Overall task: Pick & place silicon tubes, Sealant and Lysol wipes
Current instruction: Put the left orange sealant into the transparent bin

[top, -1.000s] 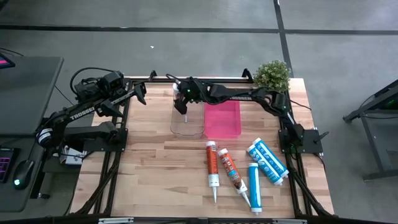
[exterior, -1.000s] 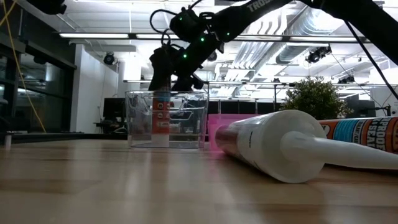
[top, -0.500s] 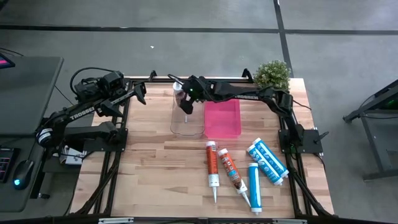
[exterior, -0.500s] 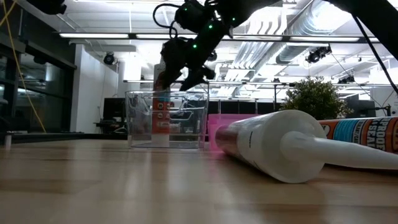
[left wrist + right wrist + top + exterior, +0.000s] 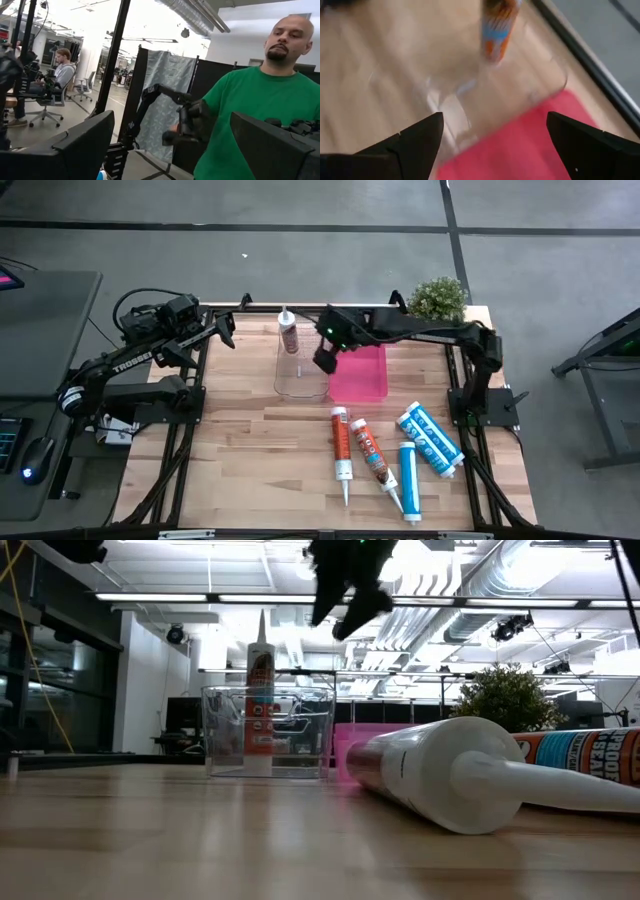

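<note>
1. Your tube stands upright in the clear bin (image 5: 300,366), at its far side, nozzle up: see the small sealant tube (image 5: 288,335) from above. The low view shows it (image 5: 260,690) rising well past the bin's rim (image 5: 268,730), and the right wrist view shows its orange and blue label (image 5: 496,27) through the clear wall (image 5: 520,95).
2. It is white-bodied with a red-orange label and a slim white nozzle. Nothing grips it.
3. The pink bin (image 5: 358,372) sits touching the clear bin's right side; you see nothing in it. In the right wrist view its floor (image 5: 530,140) fills the space between the fingers.
4. Your right gripper (image 5: 325,360) hovers over the seam between the two bins, above their rims, apart from the tube. Its fingers are spread wide and hold nothing; in the low view it (image 5: 345,585) hangs high over the clear bin.
5. Four more tubes lie flat on the near right of the table: a red tube (image 5: 341,445), an orange-labelled tube (image 5: 373,458), a slim blue tube (image 5: 409,475) and a thick blue-and-white tube (image 5: 430,440). The low view puts a white tube (image 5: 440,775) close to the lens.
6. Your left gripper (image 5: 225,328) waits off the table's far left corner, fingers (image 5: 75,150) parted and holding nothing.
7. The wooden table (image 5: 250,450) carries a potted plant (image 5: 437,300) at its far right corner. Beyond it, the left wrist view shows a person in a green shirt (image 5: 245,110) and a seated person (image 5: 62,70) farther off.
</note>
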